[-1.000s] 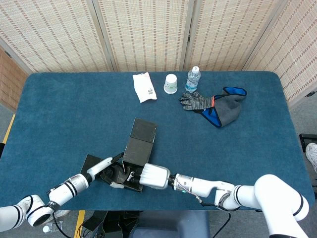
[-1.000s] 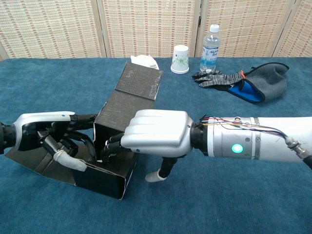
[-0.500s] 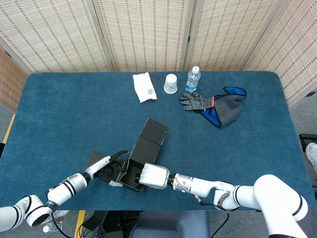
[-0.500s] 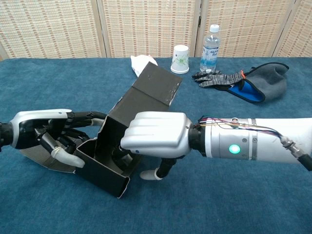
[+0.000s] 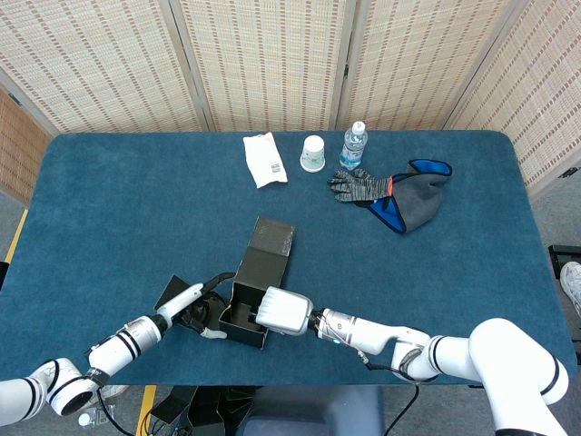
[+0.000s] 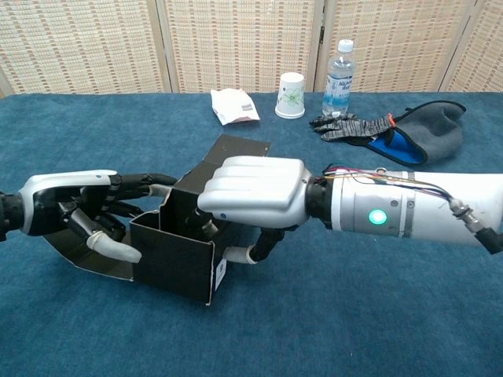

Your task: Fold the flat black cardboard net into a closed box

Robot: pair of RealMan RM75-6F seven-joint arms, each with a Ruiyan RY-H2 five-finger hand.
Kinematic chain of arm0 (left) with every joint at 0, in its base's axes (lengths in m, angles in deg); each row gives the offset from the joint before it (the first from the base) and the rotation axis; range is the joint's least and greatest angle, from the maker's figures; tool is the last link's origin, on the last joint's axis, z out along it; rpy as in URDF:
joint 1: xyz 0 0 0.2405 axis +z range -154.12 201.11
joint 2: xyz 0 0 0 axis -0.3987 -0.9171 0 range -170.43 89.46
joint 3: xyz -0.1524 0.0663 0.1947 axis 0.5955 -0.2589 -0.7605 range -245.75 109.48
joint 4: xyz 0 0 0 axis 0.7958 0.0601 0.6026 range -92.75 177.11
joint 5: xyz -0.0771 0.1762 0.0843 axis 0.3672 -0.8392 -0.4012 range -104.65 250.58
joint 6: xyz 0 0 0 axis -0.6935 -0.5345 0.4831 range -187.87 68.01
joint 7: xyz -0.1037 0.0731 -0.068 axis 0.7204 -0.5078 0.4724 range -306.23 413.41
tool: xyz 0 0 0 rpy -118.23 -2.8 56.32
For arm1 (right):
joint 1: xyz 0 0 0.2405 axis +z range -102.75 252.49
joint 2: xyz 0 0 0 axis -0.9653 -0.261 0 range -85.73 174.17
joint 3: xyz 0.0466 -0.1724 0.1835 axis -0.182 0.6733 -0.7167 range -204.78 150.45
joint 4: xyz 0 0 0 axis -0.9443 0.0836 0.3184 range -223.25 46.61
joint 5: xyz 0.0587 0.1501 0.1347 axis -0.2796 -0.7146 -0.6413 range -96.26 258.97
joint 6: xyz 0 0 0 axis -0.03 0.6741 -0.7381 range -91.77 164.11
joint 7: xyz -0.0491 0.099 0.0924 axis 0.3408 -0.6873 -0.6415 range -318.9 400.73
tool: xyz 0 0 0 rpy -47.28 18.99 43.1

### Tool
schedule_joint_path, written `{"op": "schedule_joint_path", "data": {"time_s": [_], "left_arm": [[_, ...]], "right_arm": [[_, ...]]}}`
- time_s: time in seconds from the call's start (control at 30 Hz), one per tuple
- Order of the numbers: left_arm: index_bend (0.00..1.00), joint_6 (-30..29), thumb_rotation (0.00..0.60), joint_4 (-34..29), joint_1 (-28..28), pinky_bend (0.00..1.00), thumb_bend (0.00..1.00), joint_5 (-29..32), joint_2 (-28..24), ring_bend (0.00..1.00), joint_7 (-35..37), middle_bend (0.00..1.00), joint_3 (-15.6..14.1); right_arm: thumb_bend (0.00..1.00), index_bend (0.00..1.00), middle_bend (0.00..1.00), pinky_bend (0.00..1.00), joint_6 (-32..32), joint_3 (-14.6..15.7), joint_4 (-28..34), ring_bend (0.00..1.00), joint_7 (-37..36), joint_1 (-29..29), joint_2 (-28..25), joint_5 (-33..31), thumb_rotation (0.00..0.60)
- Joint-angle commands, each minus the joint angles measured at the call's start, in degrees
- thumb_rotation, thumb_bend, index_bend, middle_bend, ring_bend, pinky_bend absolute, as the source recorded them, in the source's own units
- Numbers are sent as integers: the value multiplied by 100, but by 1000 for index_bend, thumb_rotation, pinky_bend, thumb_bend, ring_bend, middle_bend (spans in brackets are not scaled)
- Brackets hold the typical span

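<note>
Currently, box: the black cardboard box (image 6: pixel 177 255) stands partly formed near the front edge of the table (image 5: pixel 118 209), top open, between my two hands.
Box walls: front and side walls upright; the inside shows as a dark hollow in the head view.
Box lid: the lid flap (image 5: pixel 270 243) rises from the back wall and tilts away from me, not closed.
Loose flap: one side flap (image 6: pixel 82 259) lies flat on the table at the left of the box, under my left hand.
Left hand: my left hand (image 6: pixel 75 212) is at the box's left wall, fingers (image 6: pixel 141 184) reaching along the top edge and thumb against the outer wall, not pinching that wall.
Right hand: my right hand (image 6: pixel 251 196) is over the box's right side, fingers curled down over the rim into the inside, thumb on the outer right wall, gripping that wall.
Far edge of table: a white packet (image 5: pixel 265 159), a paper cup (image 5: pixel 313 153) and a water bottle (image 5: pixel 354 145) in a row.
Right of bottle: a grey glove (image 5: pixel 359 186) touching a grey and blue cloth (image 5: pixel 413 200).
Background: a woven screen (image 5: pixel 272 54) behind the table.
</note>
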Motion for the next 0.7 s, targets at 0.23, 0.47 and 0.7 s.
{"op": "schedule_joint_path", "data": {"time_s": [0.23,0.47,0.7], "left_arm": [[0,-136,600,-90,114,710,113,210,97,368,-637,0,188],[0,-95,600,-60,175,710,113,401,281,368,-1171,0,294],[0,-238,600,-101,319,608,113,633,383,277,-1772,0,457]], "right_arm": [[388,773,663,1000,-26,39,-85,795,580,197,-349,341,600],[333,327,242,992,-305,-54,-27,661,1699,-13,-486,41,600],[200,62,47,918,-269,-284,349,593,2487,-450,-594,-573,600]]}}
